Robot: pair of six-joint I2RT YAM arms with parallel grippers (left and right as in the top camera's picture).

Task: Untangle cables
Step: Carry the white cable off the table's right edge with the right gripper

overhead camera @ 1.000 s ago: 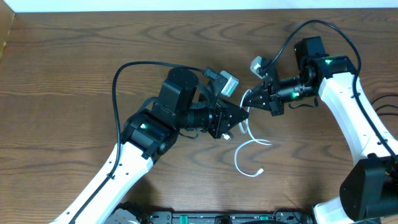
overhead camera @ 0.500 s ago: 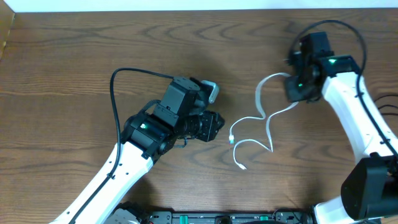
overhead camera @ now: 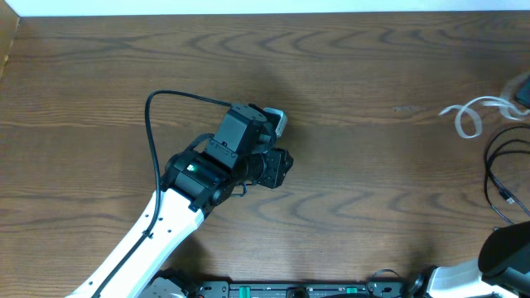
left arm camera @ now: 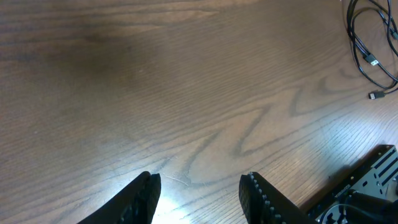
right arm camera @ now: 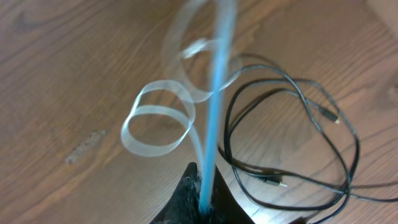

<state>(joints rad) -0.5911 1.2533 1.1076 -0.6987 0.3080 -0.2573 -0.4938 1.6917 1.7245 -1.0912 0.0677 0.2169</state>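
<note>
Our right gripper (right arm camera: 202,186) pinches the thin white looped cord (right arm camera: 155,121), now far from our newly parted, empty left gripper (left arm camera: 199,190); we judge it freed

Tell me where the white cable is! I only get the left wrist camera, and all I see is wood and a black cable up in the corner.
Observer: The white cable is way over at the right edge of the overhead view.
Operator: Is anything holding it?
Observer: Yes. The right wrist camera shows the right gripper shut on it.
Operator: Is it all straight now?
Observer: No, it curls into a loop just past the fingers, and it looks blurry there.
</note>
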